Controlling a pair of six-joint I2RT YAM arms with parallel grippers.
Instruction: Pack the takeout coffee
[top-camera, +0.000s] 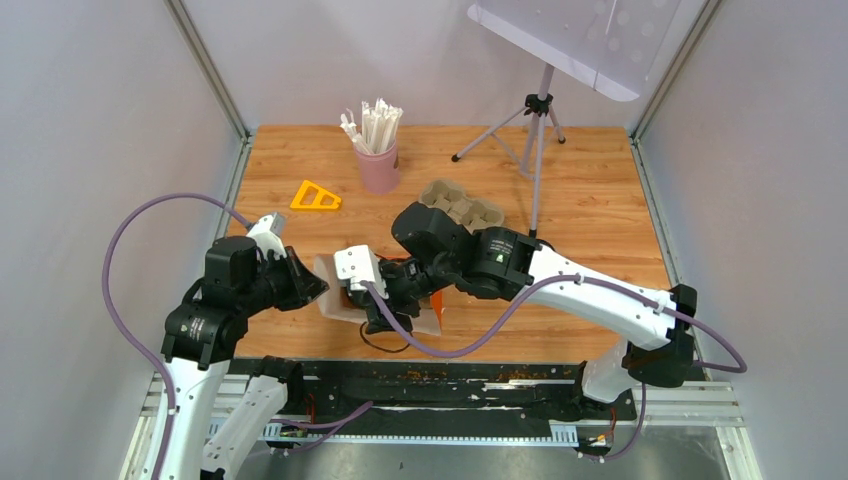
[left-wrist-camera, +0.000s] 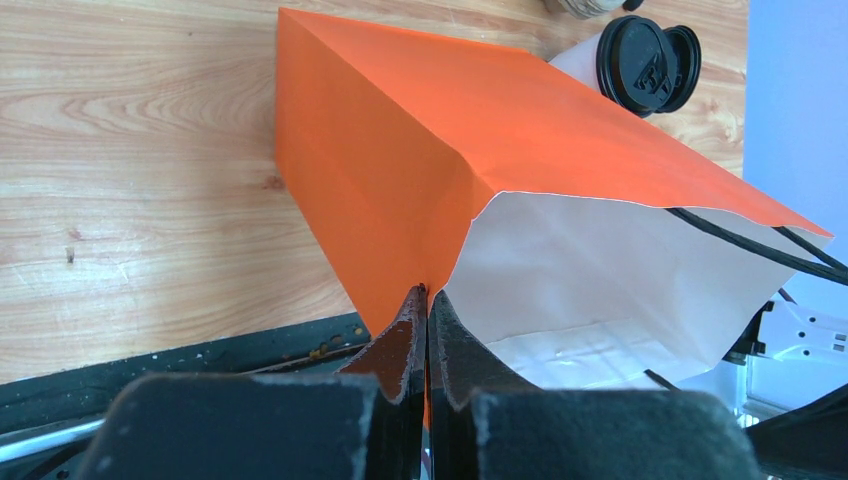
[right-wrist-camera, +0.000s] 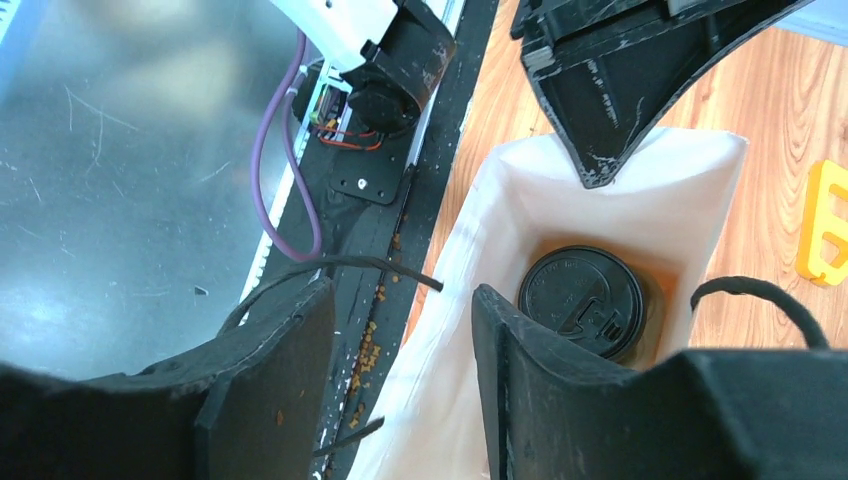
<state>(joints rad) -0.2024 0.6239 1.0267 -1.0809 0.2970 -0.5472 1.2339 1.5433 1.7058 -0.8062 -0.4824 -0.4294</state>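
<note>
Closest in, my left gripper (left-wrist-camera: 427, 300) has its two fingers pressed flat together on a creased edge of the orange paper bag (left-wrist-camera: 400, 130). The paper is pinched between them right at the bag's mouth. From there I see the bag's orange outside running away from me over the wooden table (left-wrist-camera: 130, 150), and its white lining opening to the right. Whether the bag stands or leans I cannot tell.

My right gripper (right-wrist-camera: 402, 295) hangs at the same mouth with its fingers well apart and nothing clamped in them. One finger is over the white inside. The other is outside the bag wall, over the black strip along the table's near edge.

Down in the bag sits a lidded cup (right-wrist-camera: 582, 300), its black lid facing up at my right wrist. Only a sliver of its dark side shows.

Outside the bag, the whitish cup (left-wrist-camera: 630, 65) stands upright on the table, just beyond the bag's far end, with its black lid on top.

Farther back on the table are a yellow triangular piece (top-camera: 315, 197), a pink cup of white sticks (top-camera: 378, 165) and a pulp cup carrier (top-camera: 462, 205).
</note>
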